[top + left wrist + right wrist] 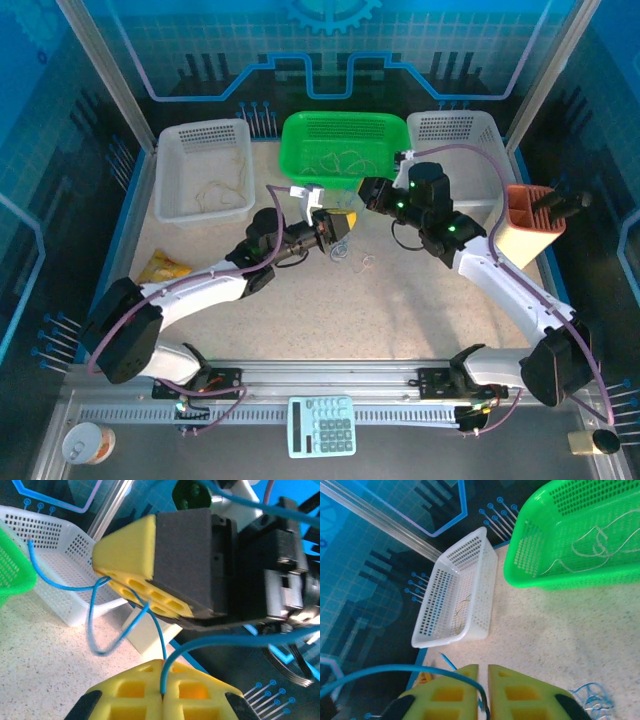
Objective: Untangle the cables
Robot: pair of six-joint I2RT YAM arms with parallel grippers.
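A thin blue cable [95, 630] hangs in loops above the table between my two grippers. My left gripper [163, 672] is shut on one end of it, the cord pinched in the seam of the yellow fingers. The same gripper [335, 228] sits at mid-table in the top view. My right gripper [483, 675] faces it closely, its jaws a narrow gap apart with the blue cable [420, 669] curving loosely into that gap. A small blue tangle [365, 265] lies on the table just below them. Whitish cables [595, 550] lie in the green basket [535, 555].
A white basket [170, 170] at back left holds yellowish cords. Another white basket [455, 135] is at back right, and an orange holder [530, 220] stands at the right edge. A yellow packet [162, 265] lies at the left, and a calculator [322, 425] on the front rail.
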